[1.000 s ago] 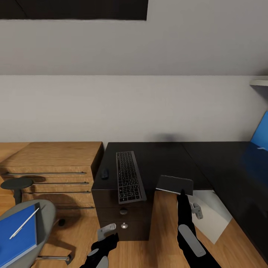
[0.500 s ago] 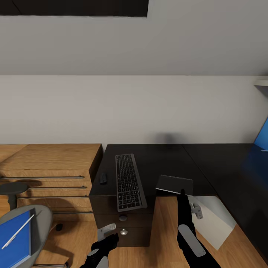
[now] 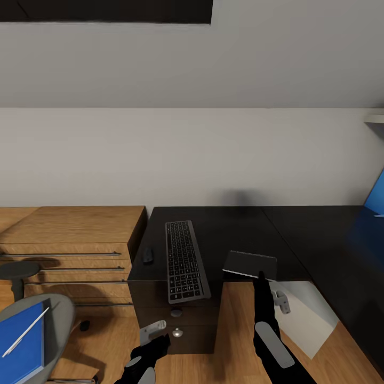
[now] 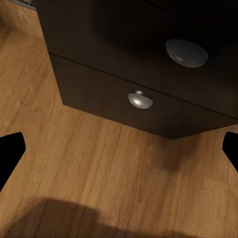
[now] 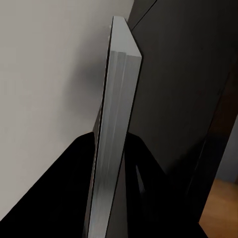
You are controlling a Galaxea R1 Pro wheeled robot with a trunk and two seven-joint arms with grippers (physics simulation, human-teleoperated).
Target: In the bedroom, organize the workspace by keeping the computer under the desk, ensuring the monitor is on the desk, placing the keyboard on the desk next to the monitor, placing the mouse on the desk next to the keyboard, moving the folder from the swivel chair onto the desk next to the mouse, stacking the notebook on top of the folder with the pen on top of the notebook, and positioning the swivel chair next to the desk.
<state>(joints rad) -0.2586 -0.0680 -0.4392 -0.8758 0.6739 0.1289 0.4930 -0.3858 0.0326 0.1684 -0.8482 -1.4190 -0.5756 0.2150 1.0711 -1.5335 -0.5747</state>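
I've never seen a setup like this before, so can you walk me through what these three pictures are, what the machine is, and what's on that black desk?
It is a simulated two-armed robot. The big picture looks down from its head; the other two come from cameras near each claw.

On the black desk lie a keyboard and a small black mouse beside it; a dark notebook is held in the air. The right claw is closed on that notebook; its wrist picture shows the notebook's pages edge-on between the fingers.

The left claw is open and empty, hanging low before the drawer unit, above the wooden floor.

At lower left, a grey swivel chair carries a blue folder with a white pen on it.
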